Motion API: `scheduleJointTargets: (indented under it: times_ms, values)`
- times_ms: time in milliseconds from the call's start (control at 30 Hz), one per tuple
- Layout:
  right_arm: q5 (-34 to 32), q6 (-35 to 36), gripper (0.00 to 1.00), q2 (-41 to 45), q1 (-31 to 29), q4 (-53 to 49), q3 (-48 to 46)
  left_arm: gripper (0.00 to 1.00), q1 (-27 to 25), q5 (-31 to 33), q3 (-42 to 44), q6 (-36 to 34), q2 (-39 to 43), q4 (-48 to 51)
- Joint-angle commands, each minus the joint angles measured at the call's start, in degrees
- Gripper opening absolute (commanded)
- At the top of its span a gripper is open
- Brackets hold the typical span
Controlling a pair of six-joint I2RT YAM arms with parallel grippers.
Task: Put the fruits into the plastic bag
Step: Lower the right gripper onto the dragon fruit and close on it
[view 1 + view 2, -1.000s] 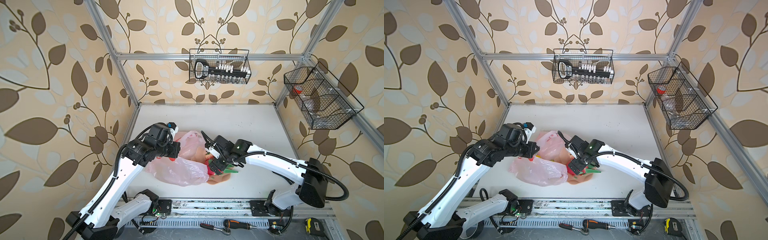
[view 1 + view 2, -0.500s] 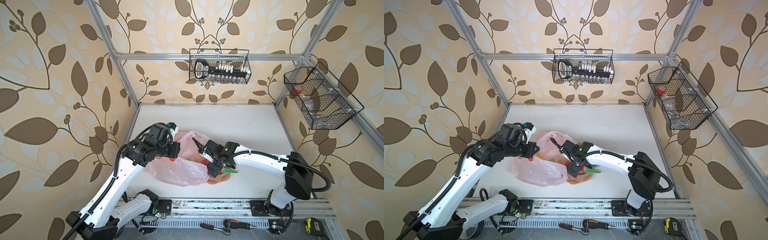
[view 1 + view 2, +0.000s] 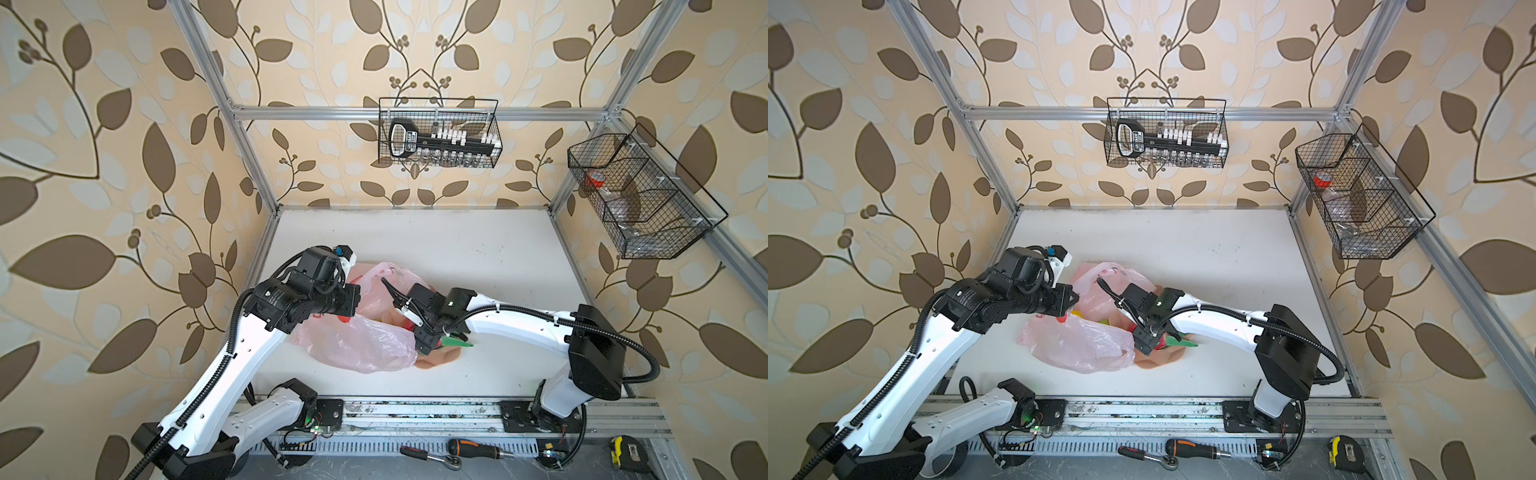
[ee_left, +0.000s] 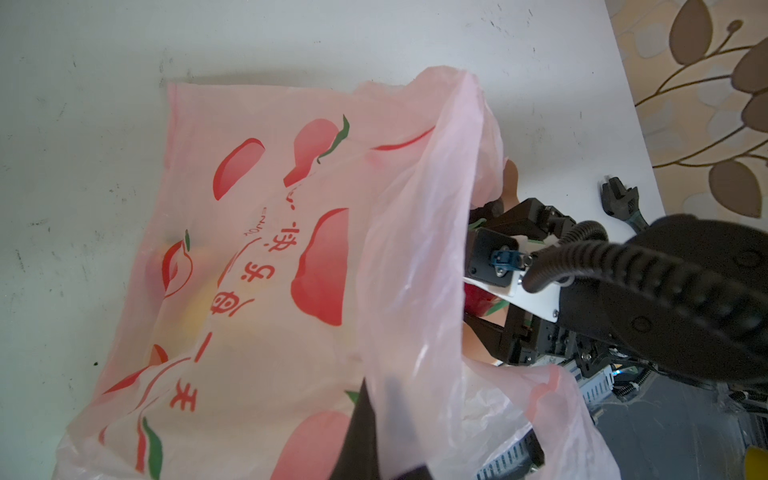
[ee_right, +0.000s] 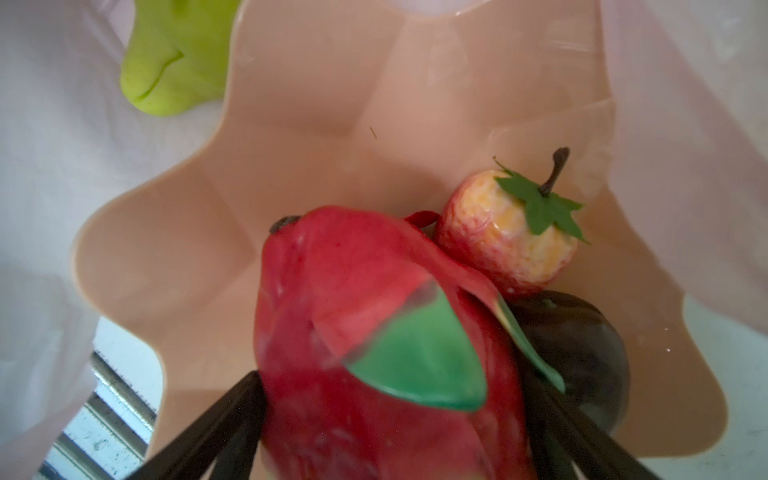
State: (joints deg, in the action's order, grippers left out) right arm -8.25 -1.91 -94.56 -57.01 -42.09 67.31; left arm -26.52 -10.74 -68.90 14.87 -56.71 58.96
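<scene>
The pink plastic bag [image 3: 353, 340] [image 3: 1075, 345] [image 4: 249, 249] lies crumpled at the table's left middle. My left gripper [image 3: 354, 306] [image 3: 1073, 300] [image 4: 374, 399] is shut on its upper rim and holds the mouth up. Something yellow shows through the film. Beside the mouth, the peach plate [image 3: 440, 360] [image 3: 1160, 360] [image 5: 291, 145] carries the dragon fruit [image 5: 332, 291] [image 3: 454, 341], a small yellow-red apple [image 5: 498, 241] and a dark plum [image 5: 582, 353]. My right gripper [image 3: 424, 345] [image 3: 1144, 343] [image 5: 390, 382] is open, fingers close on either side of the dragon fruit. A green pear [image 5: 174, 62] lies off the plate's rim.
A wire basket [image 3: 438, 133] with a tool set hangs on the back wall, and another wire basket [image 3: 640, 199] hangs on the right wall. A screwdriver [image 3: 478, 449], a ratchet [image 3: 428, 456] and a tape measure [image 3: 629, 453] lie by the front rail.
My right arm has swung in towards the bag and its gripper has settled lower over the plate, around the dragon fruit. The left arm and the bag have stayed put.
</scene>
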Motion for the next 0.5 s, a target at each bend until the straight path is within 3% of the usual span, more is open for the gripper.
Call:
scheduleJointTargets:
  times_ms: [0, 467]
  values:
    - [1.4, 0.5, 0.96, -1.1, -0.5, 0.2, -3.3, 0.00, 0.6, -0.9, -2.2, -1.2, 0.6, 0.7]
    - [3.8, -0.8, 0.99, -0.9, -0.6, 2.8, -7.0, 0.00, 0.6, -0.8, -1.5, -1.1, 0.9, 0.5]
